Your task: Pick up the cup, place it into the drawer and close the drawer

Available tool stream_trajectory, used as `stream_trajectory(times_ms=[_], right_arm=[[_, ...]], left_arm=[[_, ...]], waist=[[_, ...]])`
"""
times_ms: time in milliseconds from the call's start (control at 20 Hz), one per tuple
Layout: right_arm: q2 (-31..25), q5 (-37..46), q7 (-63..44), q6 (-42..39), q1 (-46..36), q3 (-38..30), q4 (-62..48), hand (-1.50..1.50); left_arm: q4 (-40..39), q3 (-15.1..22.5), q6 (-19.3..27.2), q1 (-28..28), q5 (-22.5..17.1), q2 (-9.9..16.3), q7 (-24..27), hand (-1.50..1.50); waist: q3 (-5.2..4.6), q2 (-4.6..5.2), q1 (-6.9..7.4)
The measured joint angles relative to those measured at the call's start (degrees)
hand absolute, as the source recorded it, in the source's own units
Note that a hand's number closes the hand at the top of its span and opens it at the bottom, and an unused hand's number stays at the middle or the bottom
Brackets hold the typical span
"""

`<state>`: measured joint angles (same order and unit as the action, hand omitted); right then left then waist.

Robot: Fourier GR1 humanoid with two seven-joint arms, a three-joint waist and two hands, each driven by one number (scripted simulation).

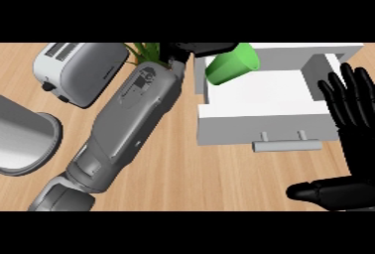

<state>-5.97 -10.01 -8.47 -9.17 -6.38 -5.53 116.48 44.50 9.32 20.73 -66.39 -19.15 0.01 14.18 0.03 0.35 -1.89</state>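
The green cup [233, 63] hangs tilted over the far left corner of the open white drawer [256, 124], its mouth facing up and to the right. My left hand [195, 48] is curled on the cup's upper side at the view's top. Most of that hand is hidden at the edge, and its grey forearm runs up from the lower left. The drawer is pulled out toward me, its grey handle [287, 145] at the front, and nothing lies on its floor. My right hand [357, 149] rests open at the right edge, fingers up, beside the drawer's right side.
A silver toaster [77, 69] lies at the upper left, with green plant leaves [145, 49] behind my left forearm. A grey metal pot [22, 139] sits at the left edge. Bare wooden counter [219, 178] stretches in front of the drawer.
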Motion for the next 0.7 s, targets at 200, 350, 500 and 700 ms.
stream_trajectory(times_ms=[200, 350, 500, 700], right_arm=[[0.43, 0.43, 0.32, 0.20, 0.13, 0.48, 0.11, -1.50], [-0.03, 0.25, 0.15, -0.33, 0.95, 0.38, 0.99, -1.50], [-0.19, 0.13, 0.31, -0.49, -0.39, 0.30, -0.46, -1.50], [-0.23, -0.63, 1.71, -1.44, -0.07, 0.04, -1.22, -1.50]], left_arm=[[-6.18, 2.61, 0.92, -2.55, -3.91, 0.00, 2.78, 1.50], [-10.47, 4.70, 1.22, -4.44, -6.67, -0.01, 3.88, 1.50], [-14.27, 7.41, 1.31, -5.68, -8.69, -0.01, 5.20, 1.50], [-17.42, 11.57, 1.90, -6.55, -10.94, -0.01, 6.67, 1.50]], waist=[[0.00, 0.12, -0.50], [0.01, 0.21, -1.04], [0.02, 0.39, -1.46], [0.04, 0.52, -2.16]])
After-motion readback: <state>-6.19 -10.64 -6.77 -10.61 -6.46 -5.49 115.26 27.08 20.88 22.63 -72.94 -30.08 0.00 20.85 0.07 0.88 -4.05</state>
